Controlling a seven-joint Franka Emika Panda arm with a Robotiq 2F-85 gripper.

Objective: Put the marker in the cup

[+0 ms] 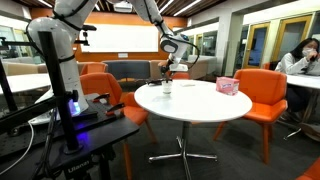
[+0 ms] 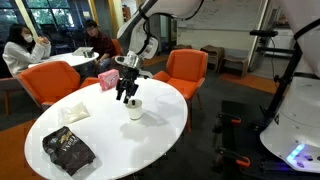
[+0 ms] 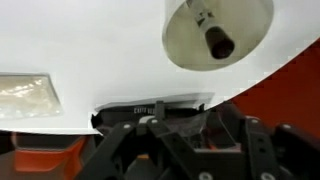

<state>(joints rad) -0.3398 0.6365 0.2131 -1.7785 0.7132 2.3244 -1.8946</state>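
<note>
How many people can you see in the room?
2. A person in white sits at the back, with a second person nearby. Others may be hidden.

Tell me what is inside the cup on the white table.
The wrist view looks down into the cup: the dark marker is inside, leaning on the pale wall. The picture's edge cuts off part of the cup. In the first exterior view the cup's wall hides its inside.
</note>
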